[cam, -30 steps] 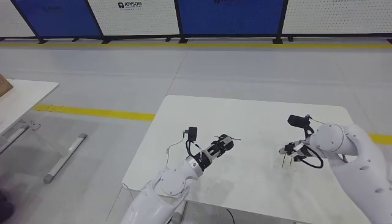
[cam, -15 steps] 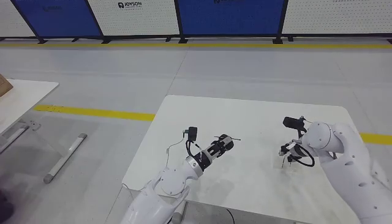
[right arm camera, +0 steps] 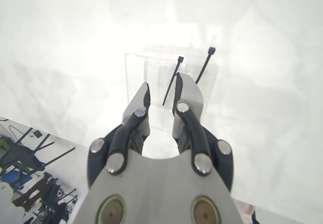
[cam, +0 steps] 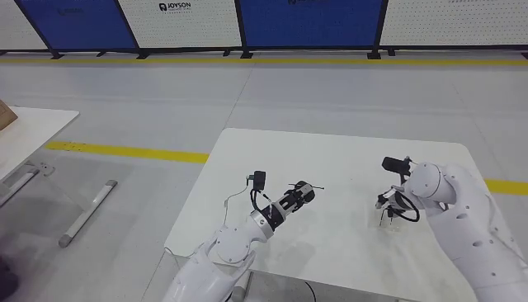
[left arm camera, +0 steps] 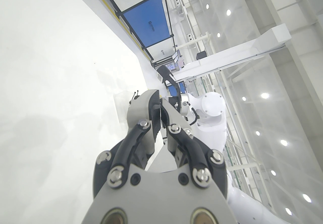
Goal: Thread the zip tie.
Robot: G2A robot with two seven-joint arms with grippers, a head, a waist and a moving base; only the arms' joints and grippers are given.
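on the right part of the table (cam: pixel 330 153), two black ties (right arm camera: pixel 173 80) lean in a clear stand (right arm camera: pixel 135 71), side by side, not touching. right gripper (right arm camera: pixel 162 82) hangs just beside the stand, fingers part open, the nearer tie seen between them; contact not clear. left gripper (left arm camera: pixel 159 99) well apart, near the table's front edge, pinched shut on a thin black strip (cam: pixel 318 188) that juts from its tips.

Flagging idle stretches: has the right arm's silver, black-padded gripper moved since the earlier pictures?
Yes, slightly: the right gripper has shifted away from the right edge of the white table, toward the black zip ties.
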